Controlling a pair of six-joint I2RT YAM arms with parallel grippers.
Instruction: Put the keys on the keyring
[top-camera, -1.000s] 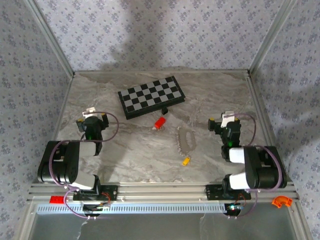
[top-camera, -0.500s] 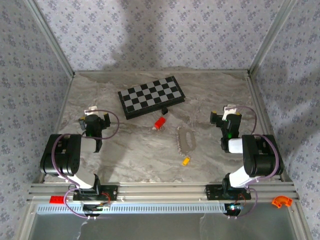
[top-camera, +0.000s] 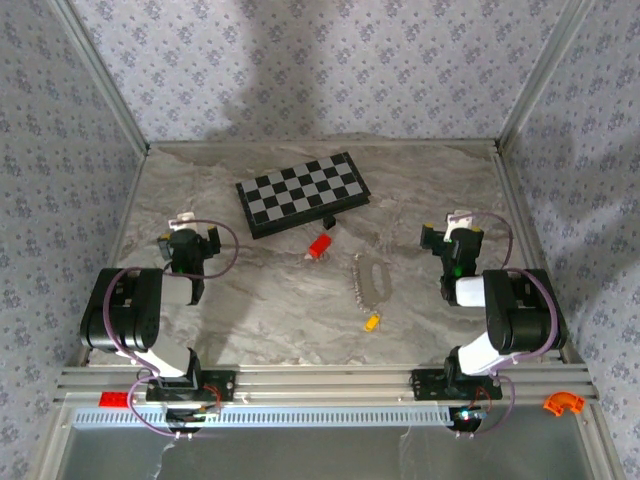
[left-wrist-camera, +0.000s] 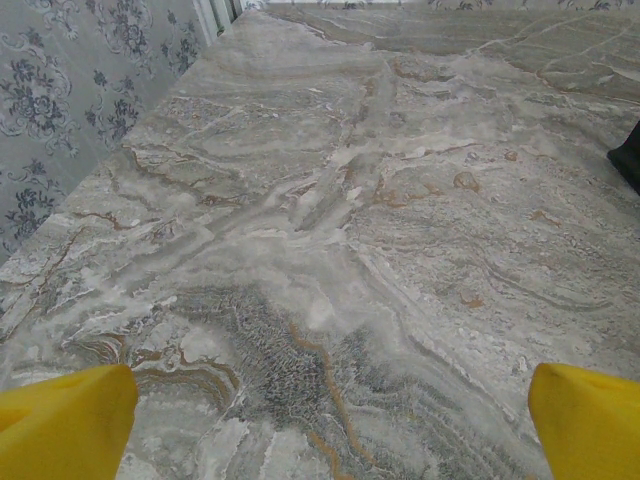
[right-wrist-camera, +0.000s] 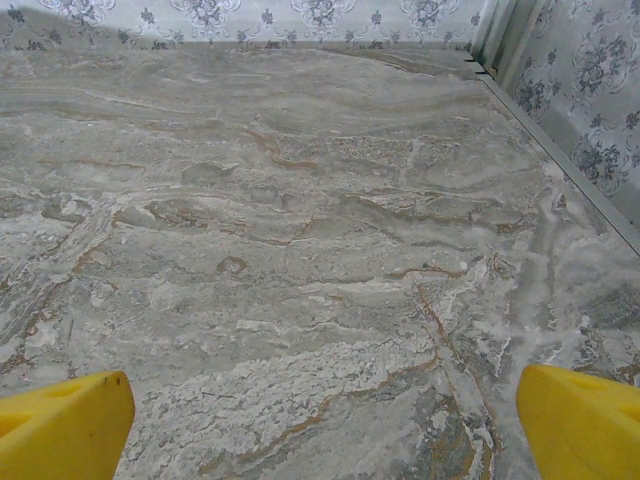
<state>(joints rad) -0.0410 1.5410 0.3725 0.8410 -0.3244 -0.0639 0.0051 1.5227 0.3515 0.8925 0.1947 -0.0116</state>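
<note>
1. Nothing of the task looks done. The keyring (top-camera: 370, 279) lies as a narrow loop on the table (top-camera: 270, 300), right of centre. It sits between the two arms and nearer the right one.
2. Of the keys (top-camera: 371, 322), the yellow-headed one lies just at the near end of the keyring. Whether it touches the chain or is threaded on is too small to tell. No silvery key can be made out.
3. The left gripper (top-camera: 190, 238) is released: its yellow fingers (left-wrist-camera: 65, 420) stand wide apart over bare table, holding nothing.
4. The right gripper (top-camera: 455, 240) is likewise spread and holds nothing, its fingers (right-wrist-camera: 585, 425) over bare table near the right wall.
5. Left to do, as I judge it: reach in, pick up keyring and keys, and thread them.
6. Against a second ago, both arms have unfolded and their grippers sit a little farther from the near edge. Over the last half second they have barely moved. Keyring, keys, chessboard (top-camera: 303, 192) and red piece (top-camera: 319, 245) lie where they were.
</note>
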